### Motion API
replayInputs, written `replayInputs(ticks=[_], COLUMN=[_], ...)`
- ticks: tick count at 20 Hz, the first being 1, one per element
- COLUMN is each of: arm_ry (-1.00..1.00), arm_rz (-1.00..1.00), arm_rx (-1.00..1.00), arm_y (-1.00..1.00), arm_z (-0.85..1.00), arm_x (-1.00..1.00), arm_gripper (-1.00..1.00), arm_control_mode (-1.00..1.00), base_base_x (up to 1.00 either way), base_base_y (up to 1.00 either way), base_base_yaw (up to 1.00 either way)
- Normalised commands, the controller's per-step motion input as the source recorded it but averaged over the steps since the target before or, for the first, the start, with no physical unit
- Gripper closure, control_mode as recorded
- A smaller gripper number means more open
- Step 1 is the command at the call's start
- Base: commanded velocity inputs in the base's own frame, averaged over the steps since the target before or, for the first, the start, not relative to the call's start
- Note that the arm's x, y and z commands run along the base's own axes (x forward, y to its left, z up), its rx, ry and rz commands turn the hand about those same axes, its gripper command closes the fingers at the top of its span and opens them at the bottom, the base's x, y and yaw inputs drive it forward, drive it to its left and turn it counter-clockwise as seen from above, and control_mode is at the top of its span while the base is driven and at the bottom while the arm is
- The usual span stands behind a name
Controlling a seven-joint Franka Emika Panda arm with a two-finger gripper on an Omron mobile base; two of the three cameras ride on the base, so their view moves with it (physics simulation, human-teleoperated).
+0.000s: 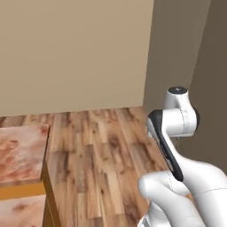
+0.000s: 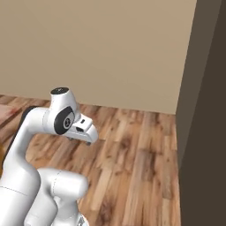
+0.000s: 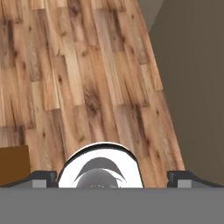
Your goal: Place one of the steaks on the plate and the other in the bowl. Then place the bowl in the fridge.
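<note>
Your gripper (image 3: pixel 112 177) has its fingers wide apart with nothing between them and looks down at bare wooden floor (image 3: pixel 78 78), so you cannot tell which way the steaks, plate or bowl lie; perhaps toward the counter (image 1: pixel 22 153) at the left

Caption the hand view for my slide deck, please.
Open gripper with jaws spread wide and empty, looking down over wood-plank floor beside a grey-brown wall.

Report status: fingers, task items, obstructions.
Fingers spread wide, nothing between them. Hand aimed down at wood floor. No steak, plate, bowl in frame. Grey wall close on the right.
</note>
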Motion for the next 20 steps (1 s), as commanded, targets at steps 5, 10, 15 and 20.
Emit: replayInputs(ticks=[5,10,15,20], arm_ry=[0.0,0.0,0.0,0.0], arm_rz=[0.0,0.0,0.0,0.0], arm_rx=[0.0,0.0,0.0,0.0], arm_y=[0.0,0.0,0.0,0.0], arm_z=[0.0,0.0,0.0,0.0], arm_x=[0.0,0.0,0.0,0.0], arm_gripper=[-1.0,-1.0,-1.0,-1.0], arm_control_mode=[1.0,1.0,1.0,1.0], base_base_x=[1.0,1.0,1.0,0.99], base_base_y=[-0.15,-0.04,-0.16,-0.17], base_base_yaw=[0.34,0.51,0.48,0.46])
